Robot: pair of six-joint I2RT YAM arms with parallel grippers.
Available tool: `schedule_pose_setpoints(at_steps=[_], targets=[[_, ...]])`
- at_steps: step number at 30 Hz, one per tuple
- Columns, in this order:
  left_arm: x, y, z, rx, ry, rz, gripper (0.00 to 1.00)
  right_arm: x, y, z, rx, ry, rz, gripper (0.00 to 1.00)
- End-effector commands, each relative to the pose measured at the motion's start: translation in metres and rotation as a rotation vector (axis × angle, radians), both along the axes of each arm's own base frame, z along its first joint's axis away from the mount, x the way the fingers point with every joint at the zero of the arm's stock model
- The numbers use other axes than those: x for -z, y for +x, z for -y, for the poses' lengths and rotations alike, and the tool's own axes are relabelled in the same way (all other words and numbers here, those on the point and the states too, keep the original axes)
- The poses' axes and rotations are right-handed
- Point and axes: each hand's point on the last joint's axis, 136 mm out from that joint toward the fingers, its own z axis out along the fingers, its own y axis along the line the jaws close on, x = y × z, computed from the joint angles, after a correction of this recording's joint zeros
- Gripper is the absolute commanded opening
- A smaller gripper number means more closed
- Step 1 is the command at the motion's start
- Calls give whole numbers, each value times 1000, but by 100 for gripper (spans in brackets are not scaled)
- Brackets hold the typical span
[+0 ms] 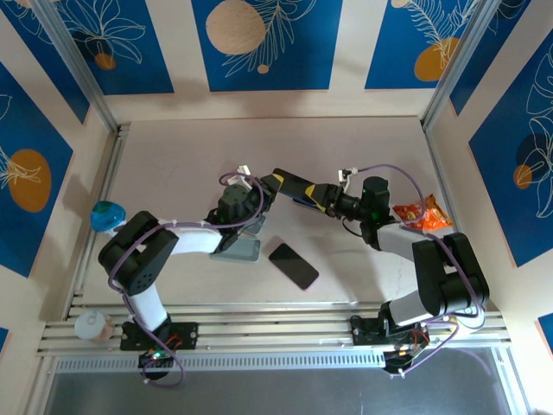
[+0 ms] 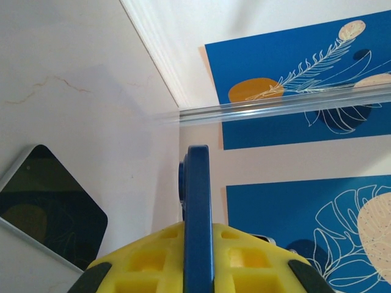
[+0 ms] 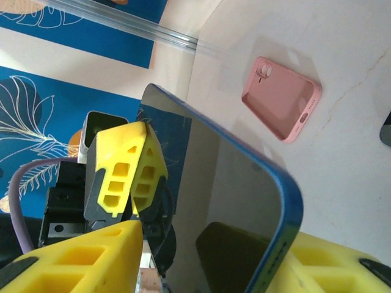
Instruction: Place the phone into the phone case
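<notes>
Left gripper clamped on the thin edge of the blue-rimmed phone, which is held in the air above the table. Right gripper straddles the phone's thin edge; its jaws are still closing and do not yet press on it. Pink case lies apart on the table. Phone judged stiff, moderately heavy, with slick, breakable glass: best gripped across the long rims, not the faces.

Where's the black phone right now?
In the top view the black phone lies flat on the table, near the front centre between the two arms, just right of the case.
</notes>
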Motion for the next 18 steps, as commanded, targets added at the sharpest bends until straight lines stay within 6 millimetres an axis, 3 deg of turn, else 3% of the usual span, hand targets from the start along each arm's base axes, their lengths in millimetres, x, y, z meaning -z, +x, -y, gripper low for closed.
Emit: schedule_pose_setpoints(at_steps=[1,9,14,18], targets=[[-20,-4,10,35,-76,49,0,-20,8,-6,-29,34,59,42],[-5,-4,8,34,-55,25,0,-16,11,-8,-38,26,41,1],[2,-3,-6,5,14,26,33,-18,3,-5,-30,-26,46,0],[0,-2,-22,-14,120,40,44,-23,-5,1,-20,-67,53,0]])
